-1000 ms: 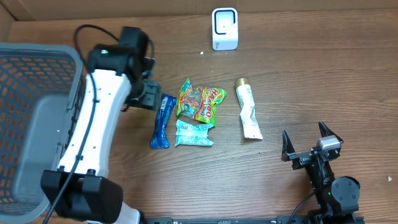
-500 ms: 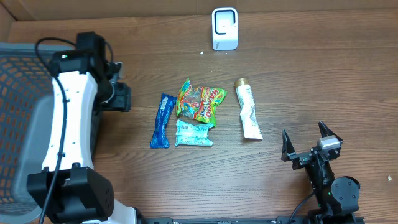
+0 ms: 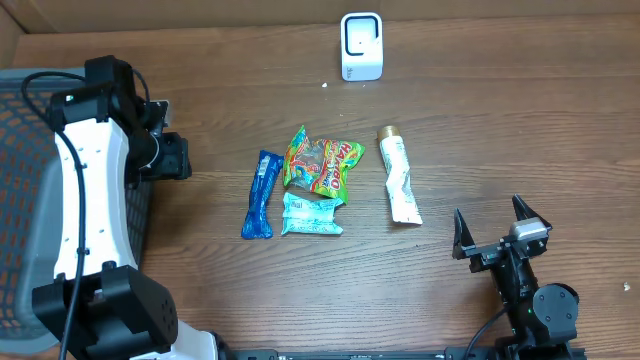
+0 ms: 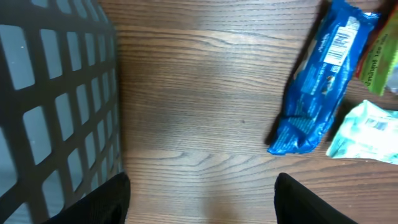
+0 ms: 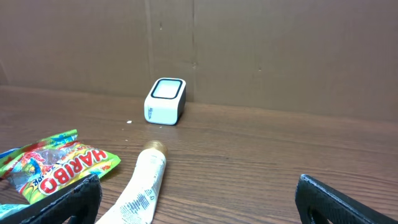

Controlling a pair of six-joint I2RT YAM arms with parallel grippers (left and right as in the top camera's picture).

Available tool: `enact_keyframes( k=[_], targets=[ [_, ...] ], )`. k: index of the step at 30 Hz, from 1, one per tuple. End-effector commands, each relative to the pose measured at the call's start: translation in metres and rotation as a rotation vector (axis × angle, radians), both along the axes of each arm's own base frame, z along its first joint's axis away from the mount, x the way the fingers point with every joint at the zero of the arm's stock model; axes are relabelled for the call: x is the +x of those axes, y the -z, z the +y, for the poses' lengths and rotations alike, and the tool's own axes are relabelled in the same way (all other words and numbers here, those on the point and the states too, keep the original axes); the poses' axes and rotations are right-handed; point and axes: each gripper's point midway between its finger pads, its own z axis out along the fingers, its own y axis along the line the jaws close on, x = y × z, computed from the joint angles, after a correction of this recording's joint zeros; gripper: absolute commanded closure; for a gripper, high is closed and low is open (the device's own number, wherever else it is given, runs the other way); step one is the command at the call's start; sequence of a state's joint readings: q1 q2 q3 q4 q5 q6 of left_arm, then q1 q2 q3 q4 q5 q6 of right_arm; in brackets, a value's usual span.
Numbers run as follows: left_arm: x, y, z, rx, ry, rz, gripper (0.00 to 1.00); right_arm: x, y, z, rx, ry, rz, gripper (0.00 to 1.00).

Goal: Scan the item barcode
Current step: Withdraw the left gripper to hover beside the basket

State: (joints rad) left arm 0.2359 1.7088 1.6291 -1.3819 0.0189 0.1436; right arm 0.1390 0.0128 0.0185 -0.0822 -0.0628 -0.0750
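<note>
Left end effector (image 4: 202, 202), jaws apart, beside basket (image 4: 56, 112)

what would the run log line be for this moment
left claw open, empty, by basket | right claw open, empty | blue wrapper, candy bag, teal packet, tube on table | scanner at far edge

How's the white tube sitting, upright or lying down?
Lying down. The white tube rests flat on the table, its gold cap at the far end.
</note>
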Motion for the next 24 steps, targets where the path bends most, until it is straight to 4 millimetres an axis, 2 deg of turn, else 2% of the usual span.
enact_keyframes(
  k=[1, 5, 8, 11, 12, 13, 14, 17, 24],
  targets=[
    [0.007, -0.01, -0.021, -0.11, 0.085, -0.066, 0.37, 0.0, 0.002, 0.001, -0.001, 0.0, -0.004, 0.0],
    [0.013, -0.035, -0.039, -0.142, 0.145, -0.152, 0.38, 0.0, 0.002, 0.001, -0.001, 0.0, -0.004, 0.0],
    [0.014, -0.072, -0.05, -0.121, 0.177, -0.263, 0.37, 0.0, 0.002, 0.001, -0.001, 0.0, -0.004, 0.0],
    [0.011, -0.105, -0.057, -0.103, 0.184, -0.365, 0.31, 0.0, 0.002, 0.001, -0.001, 0.0, -0.004, 0.0],
    [0.009, -0.112, -0.058, -0.094, 0.189, -0.393, 0.26, 0.0, 0.002, 0.001, 0.0, 0.0, -0.004, 0.0],
    [0.008, -0.118, -0.058, -0.087, 0.191, -0.413, 0.0, 0.0, 0.002, 0.001, 0.0, 0.0, -0.004, 0.0],
    [0.007, -0.123, -0.058, -0.079, 0.192, -0.433, 0.0, 0.0, 0.002, 0.001, -0.001, 0.0, -0.004, 0.0],
    [0.002, -0.129, -0.057, -0.068, 0.191, -0.448, 0.0, 0.0, 0.002, 0.001, 0.0, 0.0, -0.004, 0.0],
    [0.005, -0.123, -0.057, -0.073, 0.19, -0.432, 0.0, 0.0, 0.002, 0.001, -0.001, 0.0, -0.004, 0.0]
  ],
)
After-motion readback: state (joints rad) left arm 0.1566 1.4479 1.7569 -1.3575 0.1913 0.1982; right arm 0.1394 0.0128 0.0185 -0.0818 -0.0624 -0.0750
